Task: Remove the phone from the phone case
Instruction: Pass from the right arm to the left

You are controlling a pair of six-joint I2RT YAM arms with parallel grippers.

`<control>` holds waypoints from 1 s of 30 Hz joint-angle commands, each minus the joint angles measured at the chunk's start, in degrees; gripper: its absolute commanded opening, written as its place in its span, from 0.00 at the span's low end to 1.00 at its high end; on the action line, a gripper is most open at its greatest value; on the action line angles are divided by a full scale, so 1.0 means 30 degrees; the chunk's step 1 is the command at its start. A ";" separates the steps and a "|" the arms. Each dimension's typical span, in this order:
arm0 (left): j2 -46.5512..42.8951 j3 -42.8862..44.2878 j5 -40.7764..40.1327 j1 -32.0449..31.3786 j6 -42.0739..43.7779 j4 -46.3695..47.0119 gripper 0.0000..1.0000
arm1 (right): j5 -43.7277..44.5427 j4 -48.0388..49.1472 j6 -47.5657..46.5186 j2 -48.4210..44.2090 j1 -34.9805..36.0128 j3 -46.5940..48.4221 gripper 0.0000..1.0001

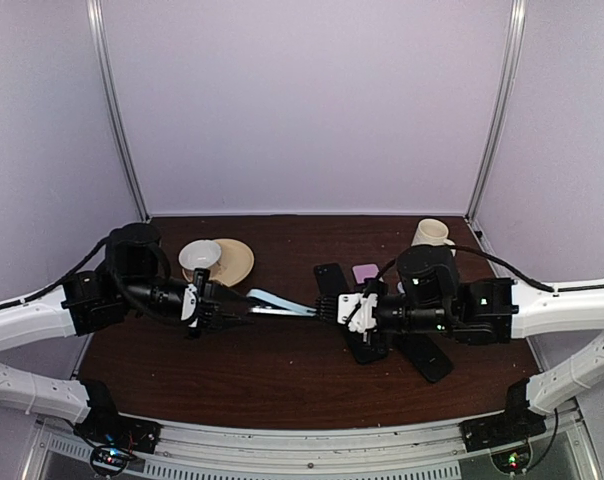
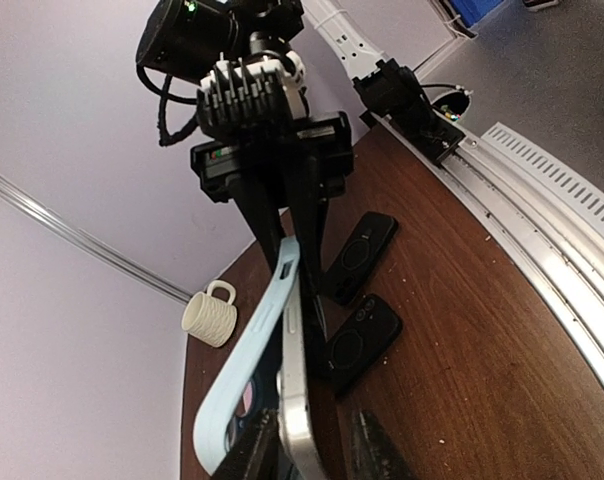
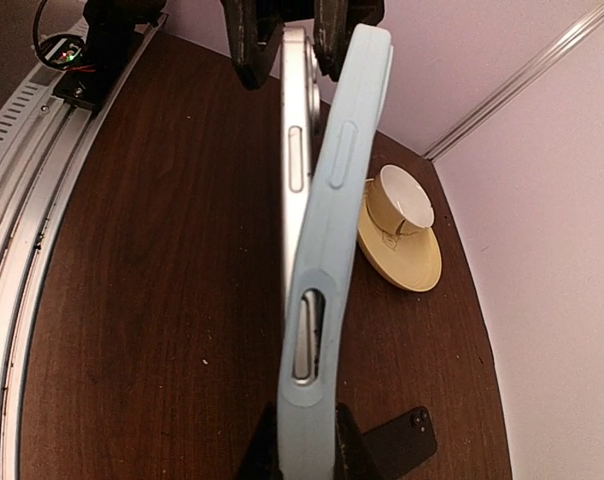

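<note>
The right gripper's point(image 3: 300, 455) jaws are pinching tight on one end of the pale blue phone case point(image 3: 327, 250), while the left gripper's point(image 2: 310, 450) jaws are standing narrow around the silver phone point(image 3: 294, 130) at the case's other end. A sliver of gap is showing on one side of the phone, so I cannot tell whether that grip is firm. Both arms are holding the pair edge-up in the air above the brown table point(image 1: 272, 370). The phone is sitting in the case only at the end by the right gripper, where its edge is showing through a cutout. Toward the left gripper the case is bowing away from it and passing outside those fingers. Beyond the case, on its far side toward the left gripper's end, one tan saucer point(image 1: 237, 262) is carrying one white cup point(image 1: 199, 255), which is leaning on it. Also on the far side, past the right gripper's end, one cream ribbed mug point(image 1: 432, 233) is standing upright, and what is inside it I cannot tell. Closer to the case, one small pink item point(image 1: 365, 272) is lying flat. Three black slabs point(image 2: 367, 335) are lying on the table, one on the case's far side by the pink item and two on its near side.
</note>
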 commanded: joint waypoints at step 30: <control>0.0854 0.0338 0.1389 0.0052 0.0075 -0.0078 0.30 | -0.0460 0.7738 0.1695 0.3358 0.2004 0.3729 0.00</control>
